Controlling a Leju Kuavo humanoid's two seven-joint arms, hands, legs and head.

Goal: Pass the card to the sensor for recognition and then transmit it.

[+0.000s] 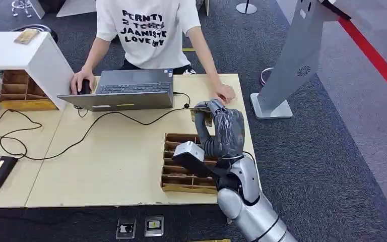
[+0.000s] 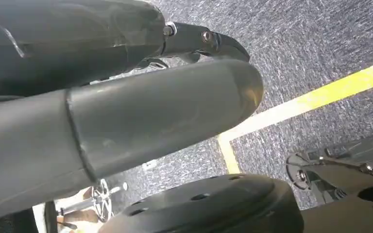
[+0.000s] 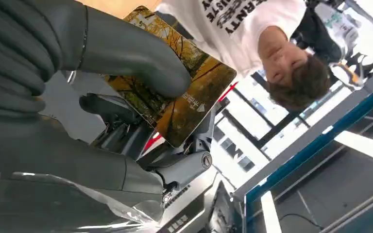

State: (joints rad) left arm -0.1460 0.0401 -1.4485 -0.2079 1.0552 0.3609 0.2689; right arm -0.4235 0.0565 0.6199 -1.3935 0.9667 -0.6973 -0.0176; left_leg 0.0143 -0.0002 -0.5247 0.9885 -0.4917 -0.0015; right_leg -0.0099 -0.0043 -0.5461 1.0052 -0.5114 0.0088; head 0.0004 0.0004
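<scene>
You see grey carpet (image 1: 302, 166) | red floor line (image 1: 378, 58) at right | yellow floor line (image 2: 315, 99) | pale wood desk (image 1: 116, 166) | white shelf unit (image 1: 25, 53) at desk's left | grey kiosk stand (image 1: 297, 60) beside desk

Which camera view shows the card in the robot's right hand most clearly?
The right wrist view is best: the card is close, its yellow tree picture is plain, and the right hand pinches it. In the head view the card is a thin sliver behind the fingers. The left wrist view looks at the floor.
</scene>
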